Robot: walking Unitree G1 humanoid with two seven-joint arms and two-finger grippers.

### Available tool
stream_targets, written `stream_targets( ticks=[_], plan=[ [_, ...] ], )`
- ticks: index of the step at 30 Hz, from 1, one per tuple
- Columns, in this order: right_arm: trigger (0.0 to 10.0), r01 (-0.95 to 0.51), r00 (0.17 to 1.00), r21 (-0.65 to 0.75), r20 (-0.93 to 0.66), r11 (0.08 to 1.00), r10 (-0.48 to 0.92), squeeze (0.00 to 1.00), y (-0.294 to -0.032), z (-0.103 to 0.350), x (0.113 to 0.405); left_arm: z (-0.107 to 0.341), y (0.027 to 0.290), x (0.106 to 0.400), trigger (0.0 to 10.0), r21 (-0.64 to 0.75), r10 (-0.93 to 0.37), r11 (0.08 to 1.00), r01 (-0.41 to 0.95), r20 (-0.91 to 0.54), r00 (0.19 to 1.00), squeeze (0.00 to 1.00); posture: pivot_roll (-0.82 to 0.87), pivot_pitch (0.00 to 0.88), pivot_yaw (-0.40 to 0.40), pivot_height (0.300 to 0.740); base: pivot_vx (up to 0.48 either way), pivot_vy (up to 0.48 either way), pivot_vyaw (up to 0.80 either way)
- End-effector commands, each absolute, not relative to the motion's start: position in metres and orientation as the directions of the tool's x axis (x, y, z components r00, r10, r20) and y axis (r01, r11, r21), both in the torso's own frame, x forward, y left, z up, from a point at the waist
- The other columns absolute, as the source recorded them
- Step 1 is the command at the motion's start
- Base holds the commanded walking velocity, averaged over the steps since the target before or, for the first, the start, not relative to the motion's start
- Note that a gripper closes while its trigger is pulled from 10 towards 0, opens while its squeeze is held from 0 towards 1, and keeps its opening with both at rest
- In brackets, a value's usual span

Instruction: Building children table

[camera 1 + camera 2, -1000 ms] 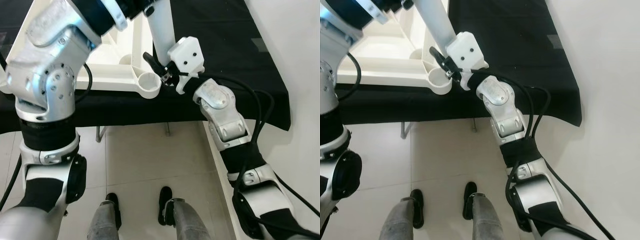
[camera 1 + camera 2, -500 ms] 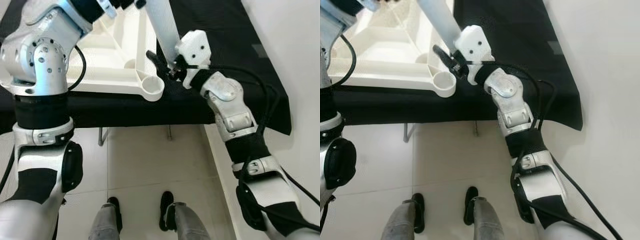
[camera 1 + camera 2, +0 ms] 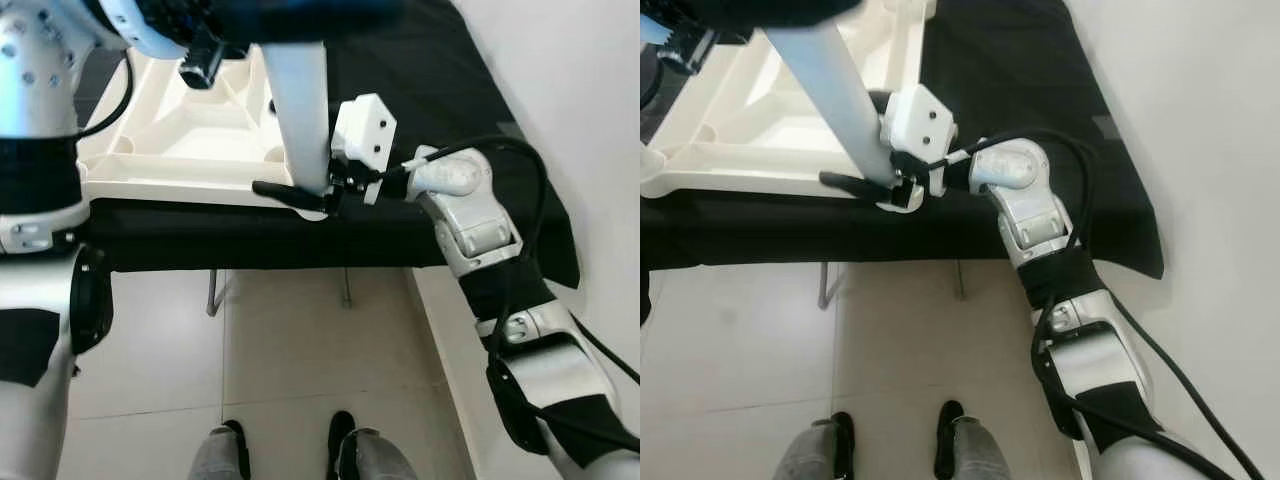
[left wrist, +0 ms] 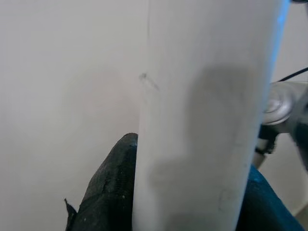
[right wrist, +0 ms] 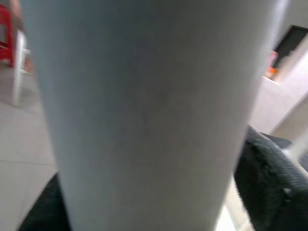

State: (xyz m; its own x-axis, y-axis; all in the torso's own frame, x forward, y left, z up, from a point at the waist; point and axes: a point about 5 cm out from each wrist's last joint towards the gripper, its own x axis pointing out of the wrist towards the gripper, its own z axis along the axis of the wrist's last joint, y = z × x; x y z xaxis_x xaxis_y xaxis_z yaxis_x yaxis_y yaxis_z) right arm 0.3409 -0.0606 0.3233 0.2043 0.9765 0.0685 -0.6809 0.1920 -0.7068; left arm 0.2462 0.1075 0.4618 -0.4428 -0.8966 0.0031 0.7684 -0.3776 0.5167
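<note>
The white children's table top [image 3: 180,140] lies upside down on a black-covered table [image 3: 420,90]. A pale round table leg [image 3: 298,110] stands nearly upright over the top's near right corner socket [image 3: 902,203]. My right gripper [image 3: 305,190] is shut on the leg's lower end, one black finger [image 3: 278,188] lying across its front. My left gripper [image 4: 187,202] is shut on the leg higher up, with a black finger [image 4: 108,192] on each side. Whether the leg's end sits inside the socket is hidden by the gripper.
A white wall [image 3: 560,90] runs close along the right. The black table's front edge [image 3: 250,245] faces me, with thin metal legs [image 3: 213,292] below. Tiled floor [image 3: 310,360] lies under it, and two grey legs in black shoes [image 3: 340,440] stand near.
The leg has swung from a tilt to nearly upright, and its lower end has risen over the corner socket. My right gripper moved left with it. The camera view has shifted.
</note>
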Motion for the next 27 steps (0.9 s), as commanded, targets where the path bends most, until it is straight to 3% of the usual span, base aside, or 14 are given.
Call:
stream_targets(
  ticks=[1, 9, 19, 20, 21, 22, 23, 24, 26, 27],
  plan=[
    [0.0, -0.688, 0.162, -0.703, 0.095, 0.181, 0.982, 0.0, -0.047, 0.333, 0.336, 0.449, 0.082, 0.227, 0.0, 0.383, -0.663, -0.7, 0.603, -0.037, -0.748, 0.0, 0.03, 0.119, -0.041, 0.74, 0.0, 0.0, 0.0],
    [0.0, -0.721, 0.156, -0.663, 0.13, 0.203, 0.979, 0.0, -0.048, 0.332, 0.34, 0.433, 0.092, 0.223, 0.0, 0.366, -0.65, -0.717, 0.593, -0.042, -0.759, 0.0, 0.03, 0.12, -0.044, 0.74, 0.0, 0.0, 0.0],
    [0.0, -0.728, 0.223, -0.628, 0.164, 0.276, 0.961, 0.0, -0.053, 0.326, 0.347, 0.438, 0.105, 0.215, 0.0, 0.393, -0.651, -0.707, 0.587, -0.04, -0.758, 0.0, 0.04, 0.131, -0.048, 0.74, 0.0, 0.0, 0.0],
    [0.0, -0.723, 0.259, -0.616, 0.179, 0.314, 0.949, 0.0, -0.055, 0.325, 0.35, 0.442, 0.107, 0.222, 4.9, 0.424, -0.709, -0.642, 0.639, -0.011, -0.705, 0.06, 0.04, 0.138, -0.046, 0.74, 0.0, 0.0, 0.0],
    [0.0, -0.723, 0.259, -0.616, 0.179, 0.314, 0.949, 0.0, -0.055, 0.325, 0.35, 0.442, 0.107, 0.222, 4.9, 0.424, -0.709, -0.642, 0.639, -0.011, -0.705, 0.06, 0.04, 0.138, -0.046, 0.74, 0.0, 0.0, 0.0],
    [0.0, -0.72, 0.272, -0.612, 0.185, 0.328, 0.944, 0.0, -0.056, 0.325, 0.351, 0.443, 0.107, 0.224, 10.0, 0.43, -0.732, -0.613, 0.662, 0.005, -0.681, 1.0, 0.04, 0.138, -0.046, 0.74, 0.0, 0.0, 0.0],
    [0.0, -0.72, 0.272, -0.612, 0.185, 0.328, 0.944, 0.0, -0.056, 0.325, 0.351, 0.443, 0.107, 0.224, 10.0, 0.43, -0.732, -0.613, 0.662, 0.005, -0.681, 1.0, 0.04, 0.138, -0.046, 0.74, 0.0, 0.0, 0.0],
    [0.0, -0.697, 0.381, -0.569, 0.221, 0.436, 0.898, 0.0, -0.062, 0.322, 0.361, 0.455, 0.103, 0.24, 10.0, 0.498, -0.849, -0.384, 0.777, 0.139, -0.509, 1.0, 0.05, 0.16, -0.048, 0.74, 0.0, 0.0, 0.0],
    [0.0, -0.661, 0.488, -0.511, 0.263, 0.55, 0.832, 0.0, -0.07, 0.319, 0.37, 0.461, 0.106, 0.263, 10.0, 0.547, -0.927, -0.077, 0.833, 0.268, -0.261, 1.0, 0.05, 0.172, -0.052, 0.74, 0.0, 0.0, 0.0],
    [0.0, -0.648, 0.516, -0.493, 0.275, 0.58, 0.811, 0.0, -0.072, 0.318, 0.372, 0.461, 0.109, 0.271, 10.0, 0.559, -0.937, 0.013, 0.829, 0.296, -0.185, 1.0, 0.05, 0.172, -0.052, 0.74, 0.0, 0.0, 0.0]
  ],
)
